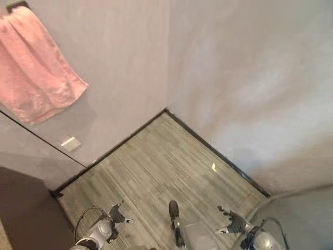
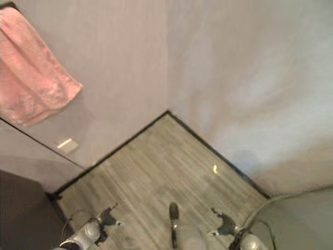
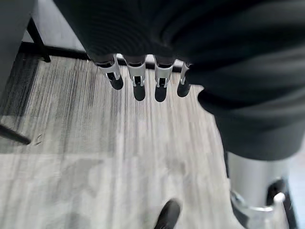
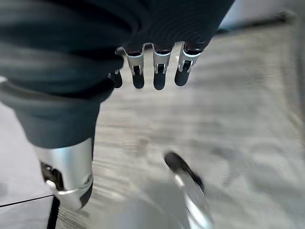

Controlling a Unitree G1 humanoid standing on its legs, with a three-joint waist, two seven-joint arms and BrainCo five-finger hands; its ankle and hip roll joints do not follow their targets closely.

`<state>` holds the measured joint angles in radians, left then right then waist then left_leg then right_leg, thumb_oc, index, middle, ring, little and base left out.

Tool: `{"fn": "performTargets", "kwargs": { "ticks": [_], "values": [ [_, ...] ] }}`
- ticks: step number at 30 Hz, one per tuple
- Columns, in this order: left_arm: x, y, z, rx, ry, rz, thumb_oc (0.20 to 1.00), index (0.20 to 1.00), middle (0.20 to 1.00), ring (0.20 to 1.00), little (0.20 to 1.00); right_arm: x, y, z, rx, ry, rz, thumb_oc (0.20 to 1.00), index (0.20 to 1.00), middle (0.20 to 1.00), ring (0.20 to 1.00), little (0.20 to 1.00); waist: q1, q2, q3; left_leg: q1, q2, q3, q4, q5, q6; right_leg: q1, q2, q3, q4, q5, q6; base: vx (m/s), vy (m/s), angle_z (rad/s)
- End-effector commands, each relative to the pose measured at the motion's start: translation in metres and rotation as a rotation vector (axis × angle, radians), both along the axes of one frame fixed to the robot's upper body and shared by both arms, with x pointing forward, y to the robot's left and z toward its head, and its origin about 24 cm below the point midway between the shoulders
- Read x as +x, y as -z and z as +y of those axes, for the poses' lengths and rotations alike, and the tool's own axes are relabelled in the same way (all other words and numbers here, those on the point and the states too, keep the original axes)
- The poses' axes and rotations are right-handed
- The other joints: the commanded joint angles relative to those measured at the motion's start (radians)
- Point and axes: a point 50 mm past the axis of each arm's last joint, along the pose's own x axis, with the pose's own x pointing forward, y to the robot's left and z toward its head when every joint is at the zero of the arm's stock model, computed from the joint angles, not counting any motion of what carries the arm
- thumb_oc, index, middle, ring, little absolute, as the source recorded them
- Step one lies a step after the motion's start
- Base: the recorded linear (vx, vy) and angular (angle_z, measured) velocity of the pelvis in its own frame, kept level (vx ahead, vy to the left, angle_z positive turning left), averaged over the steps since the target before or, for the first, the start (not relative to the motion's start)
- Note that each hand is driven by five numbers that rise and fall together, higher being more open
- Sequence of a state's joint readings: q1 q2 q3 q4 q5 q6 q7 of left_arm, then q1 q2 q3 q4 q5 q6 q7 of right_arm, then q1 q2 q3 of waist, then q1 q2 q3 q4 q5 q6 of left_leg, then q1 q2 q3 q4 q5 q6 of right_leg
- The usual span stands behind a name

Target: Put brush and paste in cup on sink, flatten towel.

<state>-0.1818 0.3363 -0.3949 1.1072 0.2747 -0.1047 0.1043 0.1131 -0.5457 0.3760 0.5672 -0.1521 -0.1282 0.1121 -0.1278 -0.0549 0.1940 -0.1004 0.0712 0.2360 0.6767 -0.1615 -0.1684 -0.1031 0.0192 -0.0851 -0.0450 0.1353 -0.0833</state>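
Note:
A pink towel (image 1: 34, 67) hangs bunched and slanted from a dark bar high on the left wall. My left hand (image 1: 117, 213) is low over the floor at the bottom left, far below the towel. Its fingers (image 3: 138, 86) hang straight and hold nothing. My right hand (image 1: 231, 221) is low at the bottom right, and its fingers (image 4: 159, 76) are likewise straight and empty. Both hands hover over grey wood-look floor.
Two pale walls meet in a corner ahead, with a dark skirting strip (image 1: 208, 146) along the floor. A small white plate (image 1: 70, 143) is on the left wall. A yellow scrap (image 1: 214, 166) lies on the floor. A dark panel (image 1: 21, 208) stands at lower left, a grey curved surface (image 1: 302, 213) at lower right.

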Motion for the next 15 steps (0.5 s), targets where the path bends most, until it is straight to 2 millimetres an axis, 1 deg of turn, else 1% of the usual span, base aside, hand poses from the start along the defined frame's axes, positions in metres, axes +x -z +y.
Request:
{"fn": "performTargets", "kwargs": {
  "ticks": [1, 2, 3, 4, 5, 6, 7, 8, 9, 10, 11, 12, 13, 14, 15],
  "values": [
    [0.031, -0.024, 0.007, 0.014, 0.028, -0.125, 1.000, 1.000, 1.000, 1.000, 1.000, -0.003, -0.010, -0.019, -0.049, 0.019, -0.034, 1.000, 1.000, 1.000, 1.000, 1.000, -0.038, -0.017, 0.003, 0.022, 0.163, 0.215, -0.280, 0.243, 0.032, 0.027, -0.058, -0.027, 0.114, -0.119, 0.148, 0.26, -0.125, 0.97],
    [0.031, -0.023, 0.007, 0.013, 0.028, -0.125, 1.000, 1.000, 1.000, 1.000, 1.000, -0.003, -0.009, -0.019, -0.049, 0.020, -0.034, 1.000, 1.000, 1.000, 1.000, 1.000, -0.038, -0.021, 0.005, 0.021, 0.164, 0.231, -0.281, 0.253, 0.045, 0.023, -0.061, -0.034, 0.115, -0.110, 0.143, 0.21, 0.045, 1.14],
    [0.032, -0.024, 0.008, 0.019, 0.027, -0.128, 1.000, 1.000, 1.000, 1.000, 1.000, -0.006, -0.008, -0.022, -0.059, 0.029, -0.026, 1.000, 1.000, 1.000, 1.000, 1.000, -0.042, -0.012, -0.007, 0.020, 0.176, 0.268, -0.371, 0.229, 0.027, 0.050, -0.069, -0.051, 0.109, -0.144, 0.162, 0.31, 0.107, 0.80],
    [0.032, -0.025, 0.013, 0.029, 0.008, -0.132, 1.000, 1.000, 1.000, 1.000, 1.000, -0.006, -0.008, -0.023, -0.062, 0.031, -0.022, 1.000, 1.000, 1.000, 1.000, 1.000, -0.031, -0.010, -0.019, -0.031, 0.170, 0.262, -0.518, 0.255, 0.030, 0.073, -0.081, -0.063, 0.103, -0.160, 0.177, 0.41, 0.157, 0.21],
    [0.031, -0.025, 0.016, 0.033, -0.007, -0.135, 1.000, 1.000, 1.000, 1.000, 1.000, -0.006, -0.006, -0.022, -0.065, 0.028, -0.019, 1.000, 1.000, 1.000, 1.000, 1.000, -0.024, -0.001, -0.019, -0.049, 0.181, 0.260, -0.596, 0.331, 0.034, 0.071, -0.073, -0.070, 0.106, -0.160, 0.171, 0.25, 0.107, 0.10],
    [0.031, -0.025, 0.017, 0.033, -0.007, -0.135, 1.000, 1.000, 1.000, 1.000, 1.000, -0.006, -0.006, -0.022, -0.065, 0.028, -0.019, 1.000, 1.000, 1.000, 1.000, 1.000, -0.026, -0.002, -0.020, -0.046, 0.178, 0.260, -0.606, 0.338, 0.033, 0.070, -0.074, -0.071, 0.106, -0.160, 0.171, 0.31, 0.145, 0.02],
    [0.030, -0.026, 0.020, 0.040, -0.021, -0.136, 1.000, 1.000, 1.000, 1.000, 1.000, -0.007, -0.003, -0.022, -0.078, 0.016, -0.008, 1.000, 1.000, 1.000, 1.000, 1.000, -0.021, 0.005, -0.024, -0.068, 0.236, 0.271, -0.704, 0.399, 0.001, 0.100, -0.084, -0.070, 0.109, -0.186, 0.181, 0.38, 0.161, -0.18],
    [0.029, -0.025, 0.021, 0.044, -0.024, -0.132, 1.000, 1.000, 1.000, 1.000, 1.000, -0.008, -0.002, -0.023, -0.088, 0.014, 0.004, 1.000, 1.000, 1.000, 1.000, 1.000, -0.028, 0.005, -0.027, -0.062, 0.257, 0.301, -0.746, 0.419, -0.008, 0.116, -0.098, -0.081, 0.111, -0.199, 0.189, 0.40, 0.161, -0.45],
    [0.029, -0.025, 0.021, 0.044, -0.024, -0.131, 1.000, 1.000, 1.000, 1.000, 1.000, -0.008, -0.001, -0.023, -0.089, 0.013, 0.005, 1.000, 1.000, 1.000, 1.000, 1.000, -0.029, 0.003, -0.027, -0.058, 0.256, 0.300, -0.747, 0.416, -0.011, 0.119, -0.100, -0.080, 0.113, -0.204, 0.190, 0.27, 0.110, -0.24],
    [0.027, -0.024, 0.023, 0.047, -0.032, -0.124, 1.000, 1.000, 1.000, 1.000, 1.000, -0.006, -0.001, -0.023, -0.100, 0.009, 0.007, 1.000, 1.000, 1.000, 1.000, 1.000, -0.028, 0.008, -0.028, -0.058, 0.279, 0.305, -0.750, 0.428, -0.018, 0.137, -0.107, -0.084, 0.115, -0.209, 0.197, 0.28, 0.123, -0.04],
    [0.022, -0.022, 0.025, 0.050, -0.043, -0.111, 1.000, 1.000, 1.000, 1.000, 1.000, -0.003, -0.003, -0.023, -0.102, -0.002, 0.001, 1.000, 1.000, 1.000, 1.000, 1.000, -0.025, 0.011, -0.033, -0.051, 0.289, 0.303, -0.749, 0.442, -0.025, 0.159, -0.111, -0.083, 0.113, -0.218, 0.203, 0.56, 0.283, -0.10],
    [0.013, -0.018, 0.030, 0.051, -0.062, -0.084, 1.000, 1.000, 1.000, 1.000, 1.000, -0.001, -0.004, -0.020, -0.093, -0.010, -0.002, 1.000, 1.000, 1.000, 1.000, 1.000, -0.015, 0.025, -0.052, -0.026, 0.283, 0.306, -0.743, 0.448, -0.028, 0.200, -0.120, -0.066, 0.111, -0.244, 0.213, 0.55, 0.337, -0.30],
    [0.010, -0.016, 0.032, 0.056, -0.064, -0.074, 1.000, 1.000, 1.000, 1.000, 1.000, -0.001, -0.004, -0.020, -0.089, -0.008, 0.000, 1.000, 1.000, 1.000, 1.000, 1.000, -0.011, 0.031, -0.058, -0.027, 0.282, 0.317, -0.739, 0.453, -0.023, 0.211, -0.131, -0.063, 0.111, -0.247, 0.218, 0.43, 0.275, -0.48],
    [0.009, -0.016, 0.031, 0.056, -0.063, -0.072, 1.000, 1.000, 1.000, 1.000, 1.000, -0.002, -0.004, -0.020, -0.089, -0.007, 0.002, 1.000, 1.000, 1.000, 1.000, 1.000, -0.010, 0.027, -0.060, -0.022, 0.275, 0.318, -0.742, 0.449, -0.026, 0.214, -0.138, -0.062, 0.112, -0.253, 0.221, 0.37, 0.336, -0.31],
    [0.004, -0.013, 0.031, 0.057, -0.058, -0.055, 1.000, 1.000, 1.000, 1.000, 1.000, -0.003, -0.001, -0.019, -0.092, -0.001, 0.005, 1.000, 1.000, 1.000, 1.000, 1.000, 0.004, 0.021, -0.064, -0.051, 0.246, 0.312, -0.675, 0.406, -0.007, 0.231, -0.191, -0.052, 0.124, -0.241, 0.235, 0.44, 0.450, -0.27]
  ]
}}
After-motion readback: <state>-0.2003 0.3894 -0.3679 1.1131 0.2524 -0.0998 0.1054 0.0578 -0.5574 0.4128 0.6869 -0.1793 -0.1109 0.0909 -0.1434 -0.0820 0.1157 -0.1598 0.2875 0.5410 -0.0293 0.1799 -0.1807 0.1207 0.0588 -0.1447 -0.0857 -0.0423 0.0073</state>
